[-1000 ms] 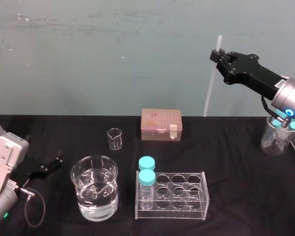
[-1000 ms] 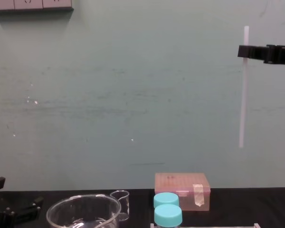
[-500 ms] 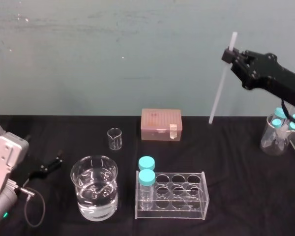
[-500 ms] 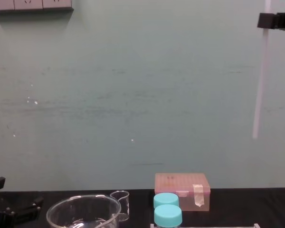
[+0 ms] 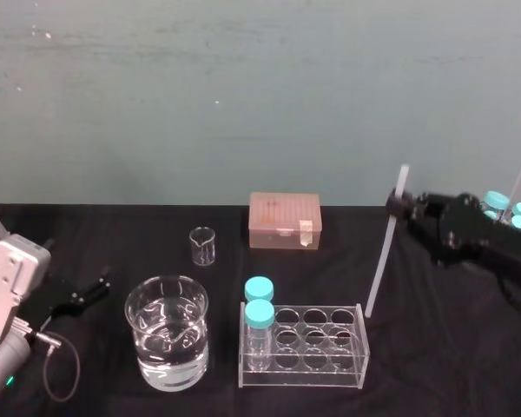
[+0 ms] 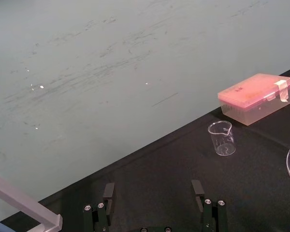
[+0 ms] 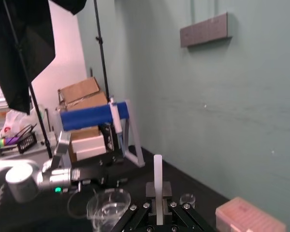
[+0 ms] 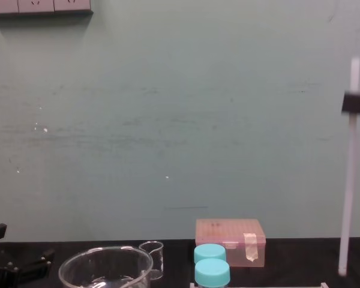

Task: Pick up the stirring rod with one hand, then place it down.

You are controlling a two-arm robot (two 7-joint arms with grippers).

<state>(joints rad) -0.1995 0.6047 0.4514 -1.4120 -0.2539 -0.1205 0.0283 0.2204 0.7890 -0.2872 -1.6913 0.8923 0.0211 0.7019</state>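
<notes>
Though slightly off vertical, stirring rod (image 5: 380,261) clamped near its top between right gripper (image 5: 398,205) fingers; left gripper (image 6: 153,190) fingers apart

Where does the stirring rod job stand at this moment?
Pick-up looks done: the right gripper is shut on the stirring rod near its top, rod nearly upright, lower tip well above the table beside the tube rack. Remaining: lay it down and release. The left gripper rests open at the table's left.
</notes>
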